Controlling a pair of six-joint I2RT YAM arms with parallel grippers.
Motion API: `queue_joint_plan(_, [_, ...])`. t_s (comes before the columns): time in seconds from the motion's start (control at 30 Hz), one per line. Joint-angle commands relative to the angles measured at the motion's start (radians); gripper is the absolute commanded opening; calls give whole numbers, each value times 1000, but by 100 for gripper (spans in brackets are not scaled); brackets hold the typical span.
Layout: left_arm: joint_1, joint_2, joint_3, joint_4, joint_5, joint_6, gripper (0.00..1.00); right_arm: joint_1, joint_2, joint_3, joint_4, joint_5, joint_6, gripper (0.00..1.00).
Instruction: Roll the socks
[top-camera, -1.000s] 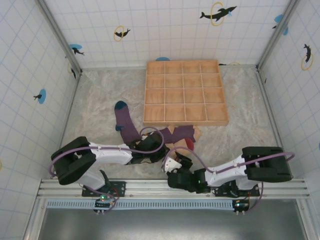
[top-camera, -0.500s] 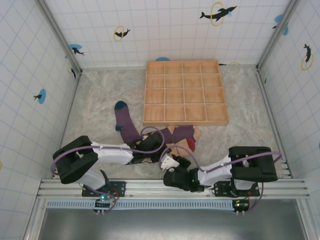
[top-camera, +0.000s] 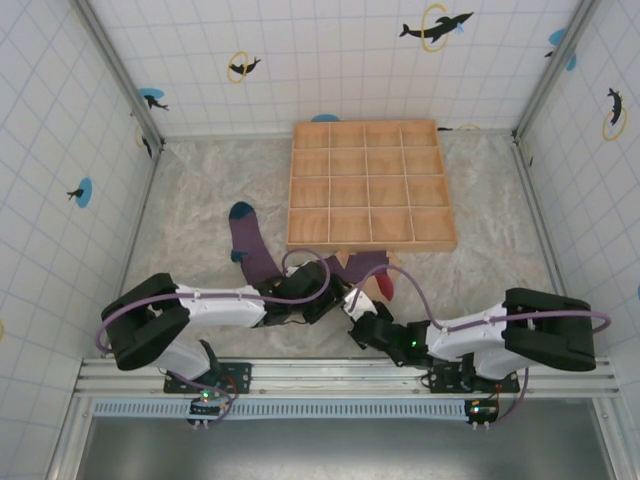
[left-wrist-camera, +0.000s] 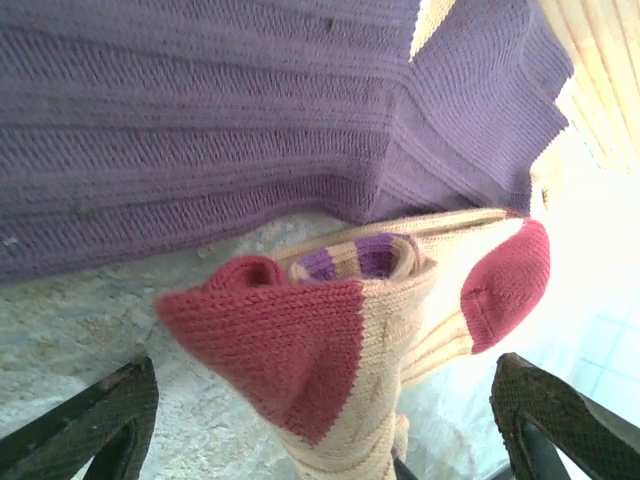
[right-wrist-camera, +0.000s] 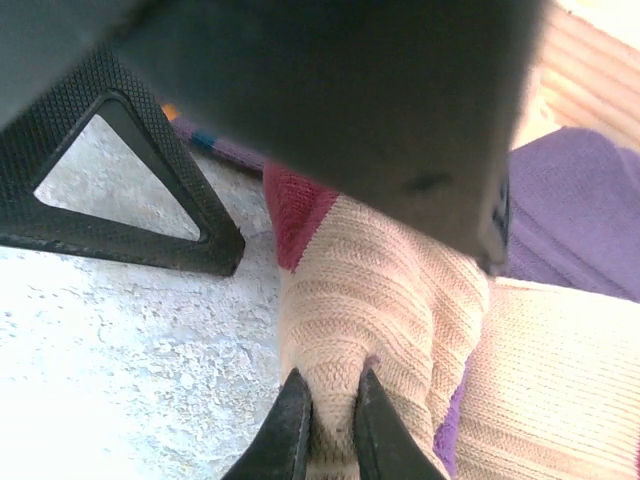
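The table (top-camera: 200, 190) carries a wooden compartment tray (top-camera: 370, 243) at its far middle. The socks lie on the table between the tray's near wall and the arm bases.

**Change of state.** Within the last second the right arm has shifted slightly at the sock pile, and the grippers have exchanged roles.
- The left gripper (left-wrist-camera: 320, 430), shut until now, stands with its jaws wide apart. One finger (left-wrist-camera: 90, 420) sits on each side of the tan sock (left-wrist-camera: 330, 340), and neither visibly presses it.
- The right gripper (right-wrist-camera: 330, 425), open a second ago, is now closed on a raised fold of the tan sock's knit.

**Meaning for the task.** The hold appears to have passed from left to right. This likely frees the left gripper to take a fresh grip. The roll looks unfinished.

**Condition of the socks.**
- The teal-toed sock (top-camera: 248, 240) lies flat beside the tray's left near corner.
- The purple sock (left-wrist-camera: 200, 120) lies spread just behind the tan sock.
- The tan sock is soft ribbed knit with dark-red patches, doubled loosely over itself. A band of purple and tan knit shows inside the mouth of the fold.
- Its dark-red end (top-camera: 385, 285) points right, near the tray.
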Motion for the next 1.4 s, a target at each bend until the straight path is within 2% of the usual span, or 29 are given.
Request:
queue_joint_plan(0.0, [-9,-28,23,-76,-34,33,91,-48,-10,-86,-81,-218,87,0])
queue_joint_plan(0.3, [-10,-26,35,-72,-49,87,90,-252,-123,-282,81,-530,270,0])
queue_joint_plan(0.5, [-16,4,59,-67,-43,116,81,-357,-195,-377,138,-620,375,0])
queue_joint_plan(0.67, [-27,50,98,-61,-15,151,67,-484,-194,-405,105,-732,435,0])
queue_joint_plan(0.77, [-37,73,120,-59,1,170,64,-511,-207,-412,55,-727,458,0])
queue_joint_plan(1.0, [-41,138,130,-1,44,195,63,-569,-232,-426,-74,-720,524,0])
queue_joint_plan(1.37, [-45,240,192,53,50,205,54,-584,-261,-445,-225,-666,611,0])
